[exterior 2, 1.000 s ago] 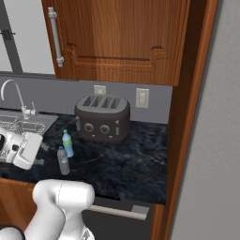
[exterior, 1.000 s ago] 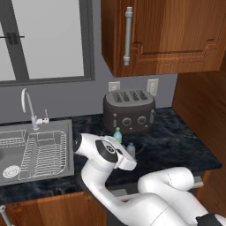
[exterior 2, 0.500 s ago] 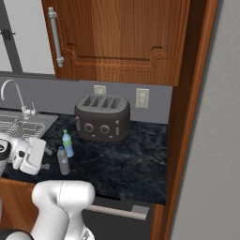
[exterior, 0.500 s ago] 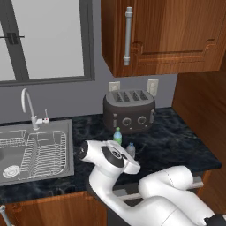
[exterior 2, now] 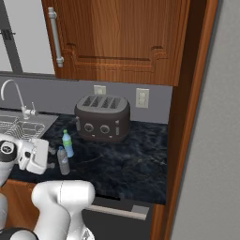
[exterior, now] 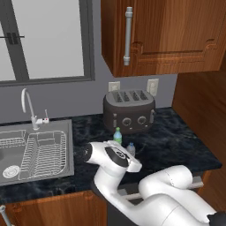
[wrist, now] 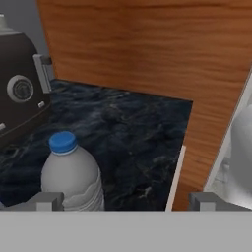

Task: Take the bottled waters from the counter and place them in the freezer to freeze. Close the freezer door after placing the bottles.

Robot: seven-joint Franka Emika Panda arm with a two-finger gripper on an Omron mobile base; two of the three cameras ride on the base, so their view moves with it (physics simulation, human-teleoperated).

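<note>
Hand view: your gripper [wrist: 123, 201] sits low over the counter [wrist: 138, 138] with its fingers spread wide and nothing between them, and the grey-clear bottle [wrist: 73, 172] with the blue cap stands just inside the left finger, close in front. Against a second ago, the hand has swung down and round toward the bottles, so in the right base view it now hangs just left of the grey-clear bottle, with the green-capped bottle [exterior 2: 67, 143] just behind it, near the toaster [exterior 2: 103, 117]. Both bottles stand untouched on the stone, so you're lining up the first grasp, freezer work all ahead.
</note>
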